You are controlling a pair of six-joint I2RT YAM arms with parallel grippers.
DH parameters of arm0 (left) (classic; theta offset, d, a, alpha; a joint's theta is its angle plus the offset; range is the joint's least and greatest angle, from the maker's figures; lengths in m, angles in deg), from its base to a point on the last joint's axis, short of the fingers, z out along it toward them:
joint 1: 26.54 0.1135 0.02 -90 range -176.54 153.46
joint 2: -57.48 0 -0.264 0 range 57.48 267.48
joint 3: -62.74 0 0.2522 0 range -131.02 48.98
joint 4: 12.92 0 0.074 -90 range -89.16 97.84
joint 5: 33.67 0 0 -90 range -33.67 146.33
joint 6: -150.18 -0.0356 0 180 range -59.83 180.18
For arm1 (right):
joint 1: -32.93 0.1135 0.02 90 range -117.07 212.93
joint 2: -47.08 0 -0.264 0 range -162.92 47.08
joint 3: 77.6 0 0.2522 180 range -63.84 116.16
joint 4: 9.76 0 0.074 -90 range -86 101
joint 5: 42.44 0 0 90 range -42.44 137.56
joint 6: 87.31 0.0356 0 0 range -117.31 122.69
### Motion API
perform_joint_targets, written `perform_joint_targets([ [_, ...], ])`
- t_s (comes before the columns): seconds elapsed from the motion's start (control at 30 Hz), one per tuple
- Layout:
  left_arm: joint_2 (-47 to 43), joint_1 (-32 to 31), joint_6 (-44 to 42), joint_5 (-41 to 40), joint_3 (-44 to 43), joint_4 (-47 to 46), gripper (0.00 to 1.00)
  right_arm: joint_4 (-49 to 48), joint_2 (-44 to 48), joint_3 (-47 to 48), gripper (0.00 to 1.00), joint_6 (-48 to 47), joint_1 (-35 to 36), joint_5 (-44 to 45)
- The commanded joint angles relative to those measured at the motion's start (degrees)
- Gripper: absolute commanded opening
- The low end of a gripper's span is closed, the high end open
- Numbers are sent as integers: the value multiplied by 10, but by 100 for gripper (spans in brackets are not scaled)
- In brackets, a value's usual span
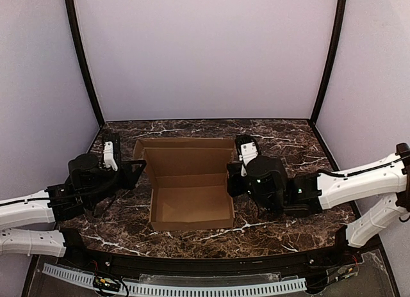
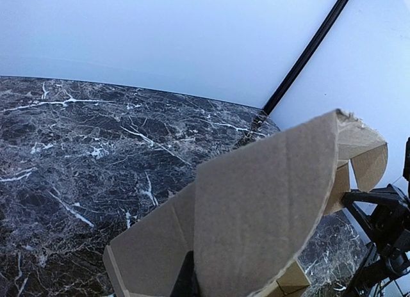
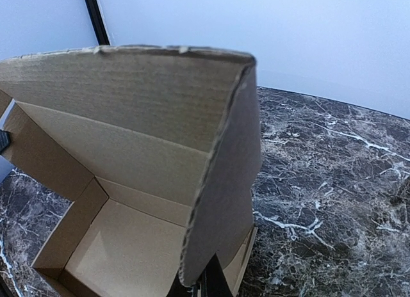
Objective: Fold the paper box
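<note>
Marble table [image 1: 288, 143] bears the paper box [image 1: 192, 204], likely light and stiff; left gripper [image 1: 138, 166] and right gripper [image 1: 232, 175] apparently pinch its nearest flaps [image 2: 262, 201].

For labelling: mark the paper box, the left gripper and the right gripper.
paper box [image 1: 192, 207], top view, inner floor.
left gripper [image 1: 141, 166], top view, between its fingers.
right gripper [image 1: 231, 180], top view, between its fingers.

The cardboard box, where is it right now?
In the top view the paper box sits open in the middle of the marble table, between the left pincer and the right pincer, each closed on one of its side flaps.
</note>
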Motion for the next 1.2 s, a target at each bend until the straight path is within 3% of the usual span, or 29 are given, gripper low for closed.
perform_joint_targets([
  [0.0,6,-21,44,49,42,101,1,41,-32,-23,0,30,23,-50],
  [0.53,65,-21,93,64,-20,69,1,53,-29,-1,0,11,32,-50],
  [1.0,28,-21,106,72,29,83,1,69,-19,-29,0,44,40,-52],
  [1.17,4,-21,117,66,50,97,1,77,-11,-32,11,57,40,-54],
])
